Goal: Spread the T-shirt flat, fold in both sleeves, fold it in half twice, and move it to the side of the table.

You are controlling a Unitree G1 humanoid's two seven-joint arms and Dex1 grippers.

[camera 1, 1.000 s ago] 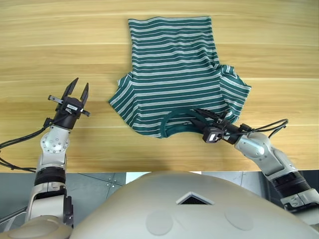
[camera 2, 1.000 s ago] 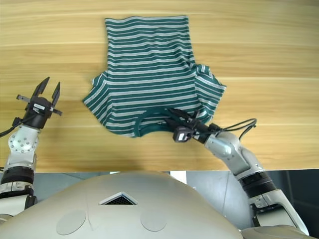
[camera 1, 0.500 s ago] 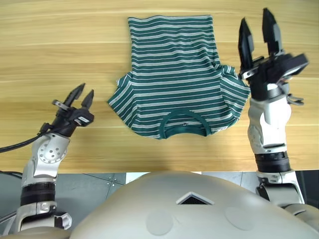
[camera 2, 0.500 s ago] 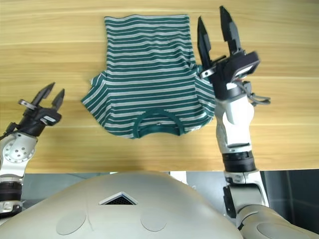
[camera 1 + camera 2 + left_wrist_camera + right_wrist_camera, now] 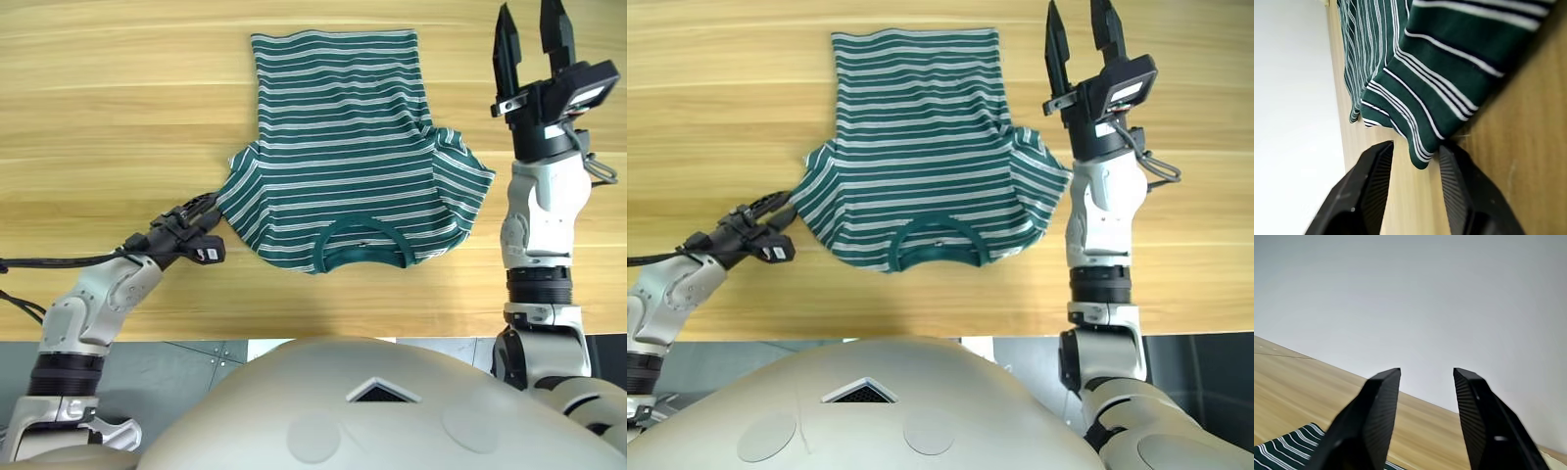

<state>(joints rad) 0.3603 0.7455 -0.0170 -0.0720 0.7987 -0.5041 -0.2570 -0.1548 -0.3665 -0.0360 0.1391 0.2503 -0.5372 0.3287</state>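
A green T-shirt with white stripes (image 5: 343,147) lies on the wooden table (image 5: 118,88), collar toward me, hem at the far side, both short sleeves bunched at its sides. My left gripper (image 5: 204,213) lies low on the table at the tip of the shirt's left sleeve (image 5: 1420,98). Its fingers (image 5: 1374,181) are open on either side of the sleeve corner. My right gripper (image 5: 529,39) is raised well above the table to the right of the shirt, pointing up and away, open and holding nothing.
Bare wood runs wide to the left and right of the shirt. The table's near edge (image 5: 294,338) is close below the collar. A black cable (image 5: 59,262) trails from my left arm over the table.
My right gripper left the collar, swung up and out to the right, and rose further. My left gripper dropped and moved right to the shirt's left sleeve.
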